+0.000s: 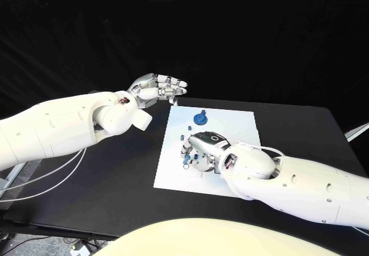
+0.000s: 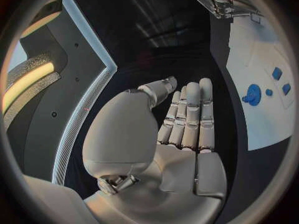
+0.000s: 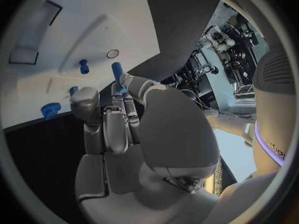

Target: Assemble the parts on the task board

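On the white task board [image 1: 231, 125]: right hand [image 1: 201, 152] hovers palm-down over its middle, pinching a blue peg [image 3: 116, 70] between thumb and finger | round blue part [image 1: 200, 117] stands near the far edge (apart from the hand) | left hand [image 1: 158, 88] hovers past the board's far-left corner, fingers straight, holding nothing

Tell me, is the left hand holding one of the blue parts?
No, the left hand hovers open with nothing in it.
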You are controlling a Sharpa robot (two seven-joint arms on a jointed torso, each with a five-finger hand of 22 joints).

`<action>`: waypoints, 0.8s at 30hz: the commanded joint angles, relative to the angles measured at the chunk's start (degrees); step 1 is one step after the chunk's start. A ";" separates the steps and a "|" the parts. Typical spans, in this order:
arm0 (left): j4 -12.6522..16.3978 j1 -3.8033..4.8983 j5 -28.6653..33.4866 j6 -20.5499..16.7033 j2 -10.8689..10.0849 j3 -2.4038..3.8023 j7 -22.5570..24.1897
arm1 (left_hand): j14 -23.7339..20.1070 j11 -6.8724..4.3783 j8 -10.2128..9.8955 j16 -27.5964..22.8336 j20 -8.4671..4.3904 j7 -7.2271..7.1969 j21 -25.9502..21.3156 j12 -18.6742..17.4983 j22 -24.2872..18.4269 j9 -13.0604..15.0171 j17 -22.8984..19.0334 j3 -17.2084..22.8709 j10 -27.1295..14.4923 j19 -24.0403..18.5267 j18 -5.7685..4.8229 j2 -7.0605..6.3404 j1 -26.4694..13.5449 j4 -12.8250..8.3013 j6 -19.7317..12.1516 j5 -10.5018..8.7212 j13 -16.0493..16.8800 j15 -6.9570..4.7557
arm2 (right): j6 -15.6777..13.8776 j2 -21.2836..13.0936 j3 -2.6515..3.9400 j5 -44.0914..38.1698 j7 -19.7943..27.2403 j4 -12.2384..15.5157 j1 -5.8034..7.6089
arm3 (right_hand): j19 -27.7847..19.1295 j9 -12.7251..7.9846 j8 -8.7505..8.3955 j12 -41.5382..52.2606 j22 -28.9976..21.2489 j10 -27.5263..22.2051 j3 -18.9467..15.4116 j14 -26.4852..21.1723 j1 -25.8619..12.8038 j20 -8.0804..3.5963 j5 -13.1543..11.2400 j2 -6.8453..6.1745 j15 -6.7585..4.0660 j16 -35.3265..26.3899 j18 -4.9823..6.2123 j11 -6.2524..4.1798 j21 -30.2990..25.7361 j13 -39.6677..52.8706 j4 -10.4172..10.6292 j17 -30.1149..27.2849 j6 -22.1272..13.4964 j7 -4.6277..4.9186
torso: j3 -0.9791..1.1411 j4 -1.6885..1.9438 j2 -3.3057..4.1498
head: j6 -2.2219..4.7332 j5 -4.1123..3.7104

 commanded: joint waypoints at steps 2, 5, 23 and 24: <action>0.09 0.02 0.07 0.21 0.11 0.04 0.07 | -0.28 0.09 1.08 -0.43 0.34 0.46 -1.07 0.60 -0.41 0.41 -0.55 -2.25 -1.08 -0.05 -0.55 0.73 -0.34 0.65 -0.31 0.36 0.90 -0.05 | -0.18 0.38 -0.02 -0.28 0.23 -0.53 -0.55 | 1.09 1.03 1.29 3.20 0.61 9.53 3.17 1.56 -1.87 -0.24 0.77 1.87 -0.01 0.74 -1.64 -2.13 1.06 4.77 -1.34 0.45 0.61 0.14 | 0.02 -0.01 0.00 | 0.00 0.31; 0.09 0.02 0.07 0.22 0.13 0.04 0.05 | -0.36 0.09 1.13 -0.40 0.34 0.46 -1.09 0.78 -0.42 0.40 -0.59 -2.22 -1.17 -0.08 -0.54 0.78 -0.25 0.64 -0.36 0.37 0.92 -0.06 | -0.12 0.63 -0.03 -0.32 0.31 -0.87 -0.86 | 1.09 1.03 1.29 3.20 0.61 9.53 3.17 1.56 -1.87 -0.24 0.77 1.87 -0.01 0.74 -1.64 -2.13 1.06 4.77 -1.34 0.45 0.61 0.14 | 0.04 -0.06 -0.02 | 0.00 0.34; 0.04 0.03 0.08 0.28 0.16 0.04 -0.02 | -0.36 0.09 1.13 -0.40 0.34 0.46 -1.09 0.78 -0.42 0.40 -0.59 -2.22 -1.17 -0.08 -0.54 0.78 -0.25 0.64 -0.36 0.37 0.92 -0.06 | 0.52 1.04 -0.14 -0.35 0.37 -2.30 -1.38 | 1.06 1.05 1.29 3.15 0.63 9.51 3.27 1.57 -1.98 -0.25 0.77 1.91 -0.01 0.77 -1.63 -2.12 1.05 4.84 -1.46 0.51 0.56 0.15 | 0.05 -0.05 0.00 | 0.00 0.37; 0.03 0.03 0.08 0.28 0.16 0.04 -0.02 | -0.36 0.09 1.13 -0.40 0.34 0.46 -1.09 0.78 -0.42 0.40 -0.59 -2.22 -1.17 -0.08 -0.54 0.78 -0.25 0.64 -0.36 0.37 0.92 -0.06 | 0.58 1.02 -0.14 -0.35 0.37 -2.29 -1.38 | 1.06 1.05 1.29 3.15 0.63 9.51 3.27 1.57 -1.98 -0.25 0.77 1.91 -0.01 0.77 -1.63 -2.12 1.05 4.84 -1.46 0.51 0.56 0.15 | 0.05 -0.04 0.00 | 0.00 0.38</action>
